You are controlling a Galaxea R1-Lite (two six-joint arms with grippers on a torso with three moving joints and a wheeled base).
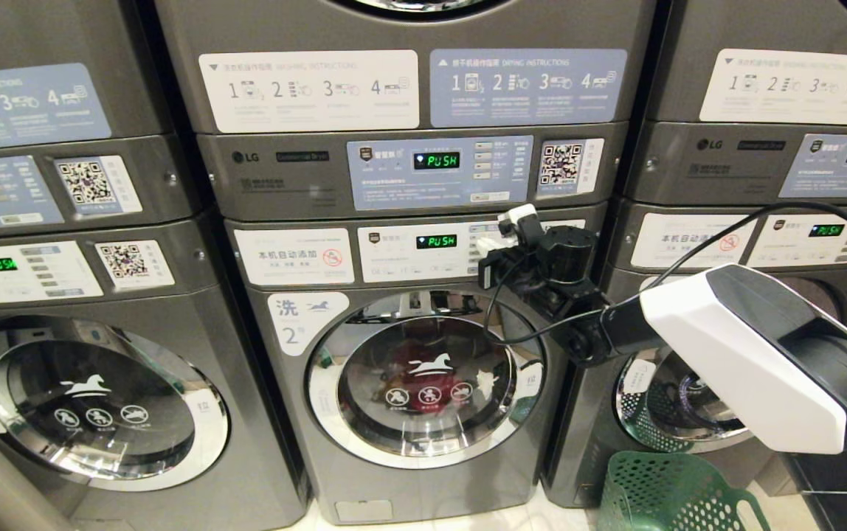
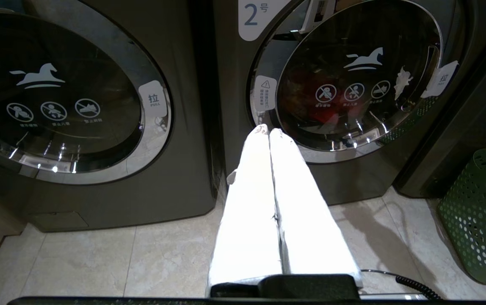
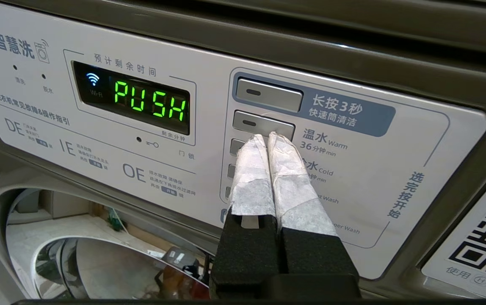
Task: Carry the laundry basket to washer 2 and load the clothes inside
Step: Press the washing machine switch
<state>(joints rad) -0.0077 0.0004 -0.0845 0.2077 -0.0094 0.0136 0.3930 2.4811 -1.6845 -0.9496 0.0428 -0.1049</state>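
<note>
Washer 2 (image 1: 409, 383) stands dead ahead, dark grey, chrome-ringed door closed, red clothes (image 2: 332, 120) dim behind the glass. My right gripper (image 3: 267, 137), clenched empty, touches a grey button (image 3: 263, 123) on its panel. My left gripper (image 2: 268, 131) hangs clenched low. The green laundry basket (image 1: 671, 494) sits right on pale floor tiles (image 2: 99, 258).
</note>
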